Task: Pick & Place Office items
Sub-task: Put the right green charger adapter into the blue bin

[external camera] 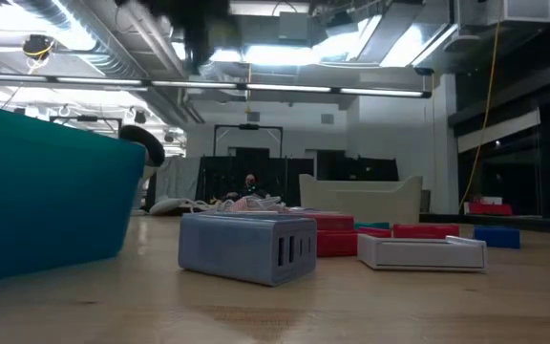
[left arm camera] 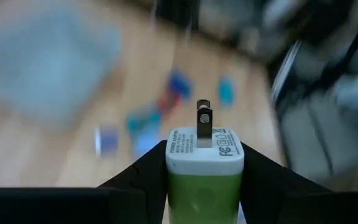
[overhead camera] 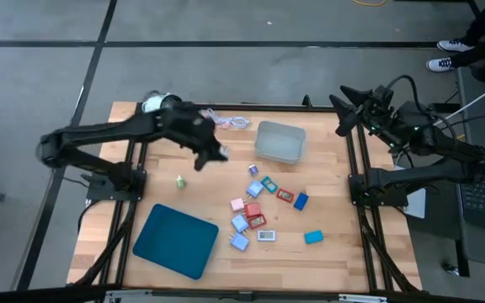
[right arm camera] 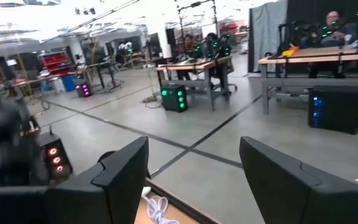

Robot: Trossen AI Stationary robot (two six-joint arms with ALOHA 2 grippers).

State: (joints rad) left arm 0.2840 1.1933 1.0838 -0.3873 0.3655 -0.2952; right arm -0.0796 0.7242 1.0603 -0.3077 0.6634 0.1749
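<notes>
The left hand is clamped on a green-and-white plug-in charger, one of the office items, whose white face carries a metal prong and small printed lettering with what look like certification marks, too small to read. In the high view this hand hangs over the middle of the worktop, between the grey bin near the far edge and the dark teal tray near the near left corner. The other office items lie scattered in the middle, toward the near edge: red, pink, blue and light blue blocks, with one blue piece apart toward the right and a small green piece alone to the left. In the low view a grey multi-port charger block stands closest, with a flat white piece beside it. The right hand is lifted beyond the far right corner, its fingers spread wide around nothing.
</notes>
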